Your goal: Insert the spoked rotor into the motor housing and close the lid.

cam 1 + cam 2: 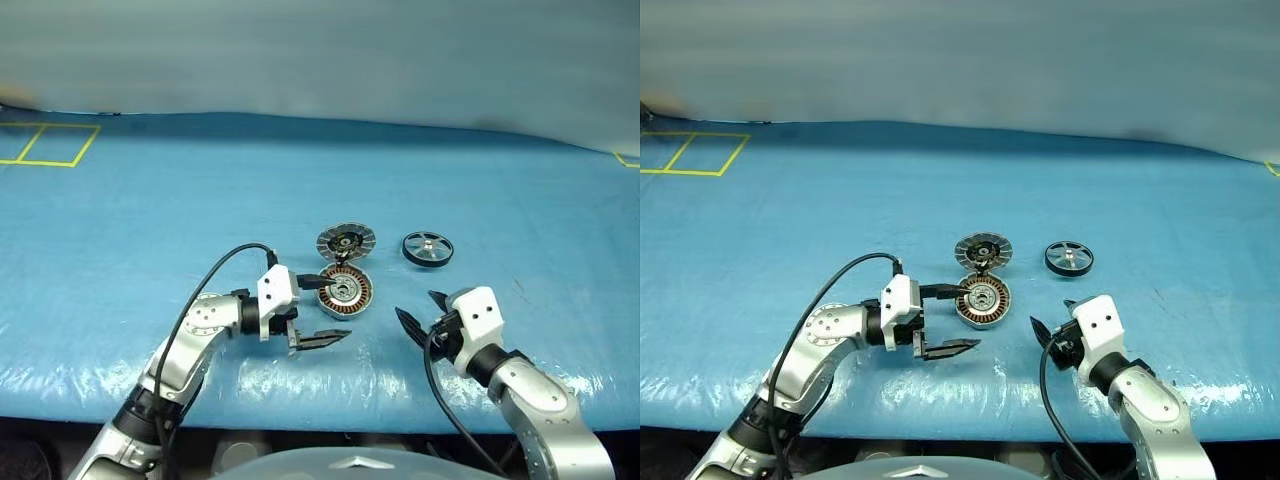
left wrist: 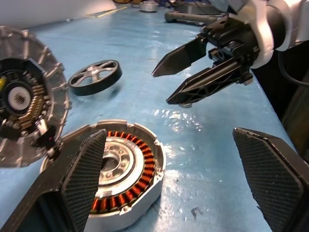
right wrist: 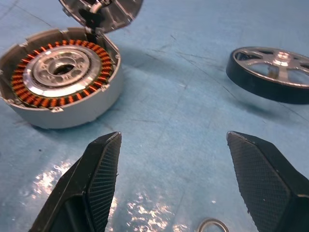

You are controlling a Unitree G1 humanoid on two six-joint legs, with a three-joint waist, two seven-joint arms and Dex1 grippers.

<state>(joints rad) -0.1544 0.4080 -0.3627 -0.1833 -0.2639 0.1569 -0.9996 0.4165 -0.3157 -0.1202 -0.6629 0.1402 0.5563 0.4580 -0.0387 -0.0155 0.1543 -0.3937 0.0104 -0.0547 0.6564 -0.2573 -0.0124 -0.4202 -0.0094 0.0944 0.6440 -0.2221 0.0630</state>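
The left gripper [image 1: 322,310] has its fingers spread wide and holds nothing. One finger [image 1: 312,281] reaches over the near-left edge of the housing [image 1: 345,290]; whether it touches the rim cannot be told. The other finger lies nearer, over the blue table cover [image 1: 150,210]. The right gripper [image 1: 422,314] also has its fingers spread and empty, pointing away from the robot, just right of the housing and near of the rotor [image 1: 428,248], touching neither.

There is one housing, one lid [image 1: 346,241] and one rotor. The housing sits open near the middle of the cover, its ring of copper windings and pale centre facing up. The lid stands swung back at the housing's far edge, joined there, its toothed face with dark centre showing. The rotor lies flat on the cover, to the right of the lid and apart from the housing, black rim around silver spokes.

In the left wrist view the lid is cut off at the frame edge and the left fingers cover part of the housing [image 2: 126,174]. In the right wrist view only the lower part of the lid [image 3: 104,12] shows, the rotor [image 3: 270,72] is cut off at the edge, and a small metal ring [image 3: 212,225] on the cover between the fingers is partly cut off and hard to make out.
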